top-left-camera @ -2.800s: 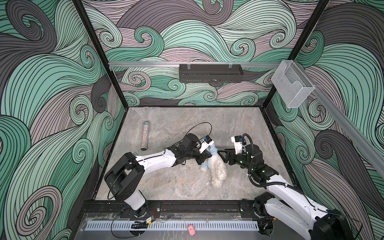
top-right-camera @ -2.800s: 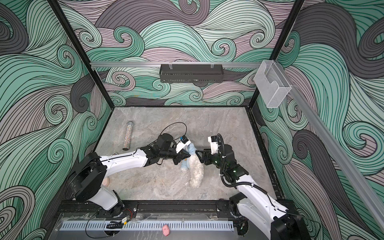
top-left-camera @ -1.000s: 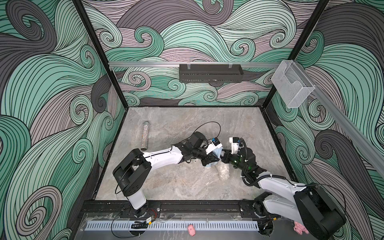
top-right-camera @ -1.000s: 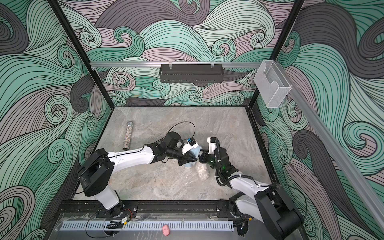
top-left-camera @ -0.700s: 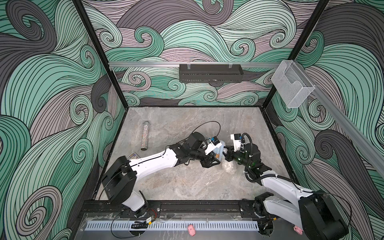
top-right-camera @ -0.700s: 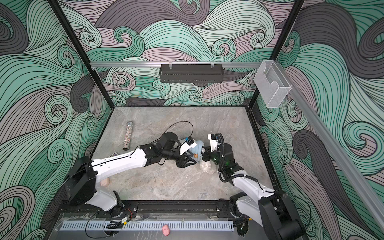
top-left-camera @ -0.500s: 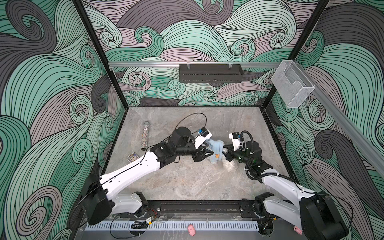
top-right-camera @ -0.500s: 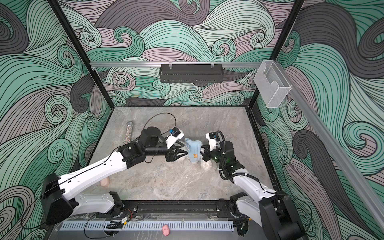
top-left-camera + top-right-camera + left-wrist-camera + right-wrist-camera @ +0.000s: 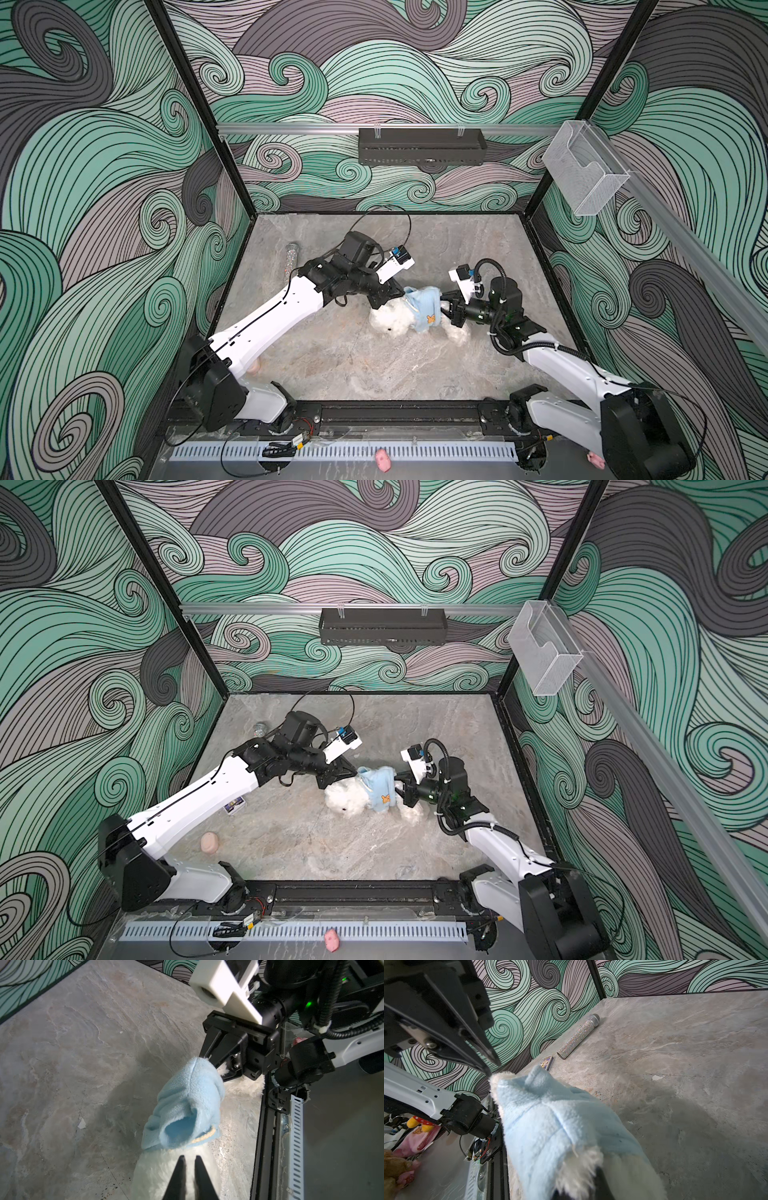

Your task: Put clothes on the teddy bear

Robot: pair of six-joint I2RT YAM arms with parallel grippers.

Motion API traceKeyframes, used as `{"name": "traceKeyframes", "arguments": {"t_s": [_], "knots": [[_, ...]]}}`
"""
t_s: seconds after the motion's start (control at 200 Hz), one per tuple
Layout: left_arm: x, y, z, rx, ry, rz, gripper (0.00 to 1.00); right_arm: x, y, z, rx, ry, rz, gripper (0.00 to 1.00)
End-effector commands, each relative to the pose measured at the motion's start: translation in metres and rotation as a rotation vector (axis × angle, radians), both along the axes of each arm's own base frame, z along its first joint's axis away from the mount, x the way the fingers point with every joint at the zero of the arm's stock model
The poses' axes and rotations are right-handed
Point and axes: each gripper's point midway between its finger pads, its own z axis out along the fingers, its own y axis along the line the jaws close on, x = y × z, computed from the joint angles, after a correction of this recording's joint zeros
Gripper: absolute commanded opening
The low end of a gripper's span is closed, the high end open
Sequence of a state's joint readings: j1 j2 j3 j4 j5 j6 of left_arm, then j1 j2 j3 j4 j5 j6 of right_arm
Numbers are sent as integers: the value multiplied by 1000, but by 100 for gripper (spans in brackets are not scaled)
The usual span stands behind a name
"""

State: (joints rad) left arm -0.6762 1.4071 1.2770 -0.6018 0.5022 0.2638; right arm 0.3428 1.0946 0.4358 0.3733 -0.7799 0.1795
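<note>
left wrist view: blue top [image 9: 187,1101] already sits around the teddy bear [image 9: 155,1174]; left pincer [image 9: 189,1158] slightly open over its fur, right pincer [image 9: 209,1061] clenched on the hem; only straightening seems left.

the teddy bear [image 9: 390,322] [image 9: 345,798] is held up above the table [image 9: 353,365] right of centre, crosswise between the two grippers — the left gripper [image 9: 398,295] [image 9: 353,774] at its left end, the right gripper [image 9: 445,308] [image 9: 399,789] at its right end. the garment [image 9: 424,309] [image 9: 187,1095] sits around the bear's middle, head out to the left, legs out to the right. the microphone [image 9: 291,259] [image 9: 578,1035] lies well apart by the left wall, toward the back. the card [image 9: 234,805] lies in front of it, just beside the left arm [image 9: 199,796]; the round lump [image 9: 209,843] lies nearer the front-left corner. the tray [image 9: 422,146] hangs on the back wall, the holder [image 9: 586,166] on the right wall. in front of the table — beyond the rail [image 9: 399,413] — lies a small plush toy [image 9: 382,459].
</note>
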Motion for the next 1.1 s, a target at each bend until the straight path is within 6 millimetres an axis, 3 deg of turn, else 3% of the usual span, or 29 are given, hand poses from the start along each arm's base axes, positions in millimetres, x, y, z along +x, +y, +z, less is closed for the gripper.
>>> {"name": "traceKeyframes", "arguments": {"t_s": [0.0,0.295,0.435,0.6,0.805,1.091], "knots": [[0,-3,-6,41,8,-78,8,-4,6,15,16,-66,64,0],[9,-18,-16,68,19,-174,2,-7,11,11,4,-58,89,0],[-12,-23,-15,40,90,-294,3,-5,10,7,-11,-50,74,0],[-24,-15,-29,98,164,-344,4,-5,9,10,-15,-61,64,0],[-19,-22,-35,89,173,-341,7,-4,11,12,-7,-61,73,0],[10,-33,-32,50,82,-252,14,-5,15,10,-12,-56,81,0]]}}
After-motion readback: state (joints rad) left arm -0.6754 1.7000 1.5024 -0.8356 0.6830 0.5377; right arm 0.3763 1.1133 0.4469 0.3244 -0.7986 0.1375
